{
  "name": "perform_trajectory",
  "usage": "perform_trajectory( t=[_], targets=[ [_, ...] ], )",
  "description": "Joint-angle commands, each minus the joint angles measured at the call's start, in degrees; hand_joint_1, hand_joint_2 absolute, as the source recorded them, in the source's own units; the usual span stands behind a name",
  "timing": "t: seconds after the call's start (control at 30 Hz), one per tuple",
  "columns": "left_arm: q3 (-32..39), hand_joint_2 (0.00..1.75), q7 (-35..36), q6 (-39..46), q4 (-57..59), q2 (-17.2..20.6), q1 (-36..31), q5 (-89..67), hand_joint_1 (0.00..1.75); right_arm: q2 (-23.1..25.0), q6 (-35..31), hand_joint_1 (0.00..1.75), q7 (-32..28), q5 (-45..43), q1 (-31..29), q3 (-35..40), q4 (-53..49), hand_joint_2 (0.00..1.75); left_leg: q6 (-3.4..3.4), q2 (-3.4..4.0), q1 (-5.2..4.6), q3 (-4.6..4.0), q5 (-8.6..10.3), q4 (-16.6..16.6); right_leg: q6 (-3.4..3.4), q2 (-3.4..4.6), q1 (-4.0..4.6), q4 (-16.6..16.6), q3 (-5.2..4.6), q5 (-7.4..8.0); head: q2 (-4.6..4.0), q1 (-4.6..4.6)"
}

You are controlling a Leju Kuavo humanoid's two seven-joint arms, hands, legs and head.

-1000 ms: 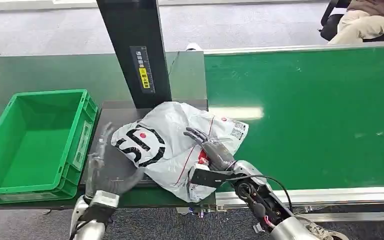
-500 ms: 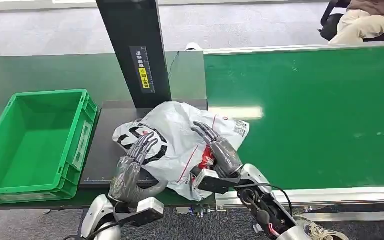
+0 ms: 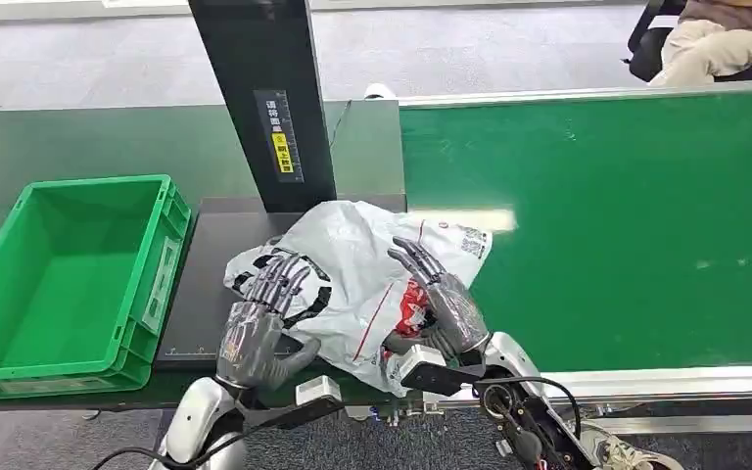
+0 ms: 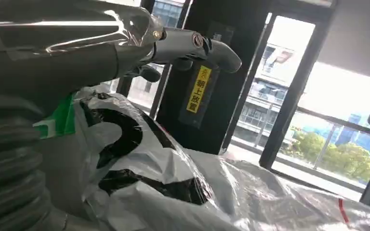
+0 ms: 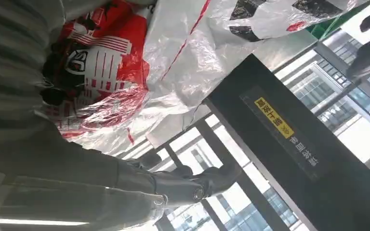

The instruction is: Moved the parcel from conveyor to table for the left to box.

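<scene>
The parcel [image 3: 352,274] is a crumpled white plastic bag with black lettering and a red print. It lies on the dark table plate [image 3: 196,294] between the green crate and the conveyor. My left hand [image 3: 255,328] is moving over its left side, fingers stretched over the black lettering. My right hand [image 3: 443,302] lies on its right side over the red print, fingers spread. The left wrist view has the parcel [image 4: 164,178] under the hand with the fingers [image 4: 197,45] held clear above it. In the right wrist view the red print [image 5: 101,67] sits against the palm, with the fingers [image 5: 192,185] away from the bag.
An empty green crate [image 3: 162,264] stands left of the plate. A black post [image 3: 264,98] with a yellow label rises just behind the parcel. The green conveyor belt [image 3: 627,225] stretches to the right. A seated person [image 3: 705,39] is at the far right corner.
My left hand moved down from beside the plate and came over the parcel's left side. My right hand rose a little at the parcel's right side.
</scene>
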Motion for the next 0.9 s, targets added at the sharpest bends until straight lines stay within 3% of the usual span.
perform_trajectory(
  t=[0.03,0.37,0.73,0.77,0.9],
  targets=[
    [-5.75,1.75,1.63,-4.15,10.0,-0.28,-3.01,-5.14,0.0,-0.12,1.47,0.0,-0.79,-0.91,-1.25,-0.74,0.95,1.75,0.11,-0.09,-0.02,0.08,0.02,-0.06,-0.13,-0.11,0.02,-0.07,0.1,0.0,0.0,0.0],
    [-5.24,1.75,5.62,-16.07,15.43,-1.24,-5.06,-5.15,0.0,1.09,1.5,0.0,-0.92,-0.48,-0.53,-1.72,1.23,1.75,0.11,-0.1,-0.01,0.05,0.02,-0.05,-0.13,-0.12,0.03,-0.05,0.08,0.0,0.0,0.0],
    [0.3,1.75,5.93,-11.96,12.8,-2.11,-4.24,-0.29,0.0,0.91,2.09,0.0,0.02,0.35,1.43,-3.22,-1.24,1.75,0.15,-0.08,0.03,0.05,-0.01,-0.03,-0.19,-0.11,0.08,-0.08,0.11,0.0,0.0,0.0],
    [0.83,1.75,6.09,-11.8,12.61,-2.22,-4.09,0.37,1.75,0.9,2.17,0.0,0.02,0.36,1.52,-3.27,-1.28,1.75,0.12,-0.05,0.01,0.04,0.0,-0.03,-0.15,-0.08,0.05,-0.05,0.07,0.0,0.0,-0.02],
    [1.25,1.75,6.1,-11.78,12.28,-1.85,-3.88,0.89,1.75,0.95,2.44,0.0,0.02,0.35,1.36,-3.28,-1.0,1.75,0.16,-0.07,0.04,0.06,-0.01,-0.04,-0.21,-0.1,0.09,-0.09,0.11,0.01,0.0,0.0]
  ],
)
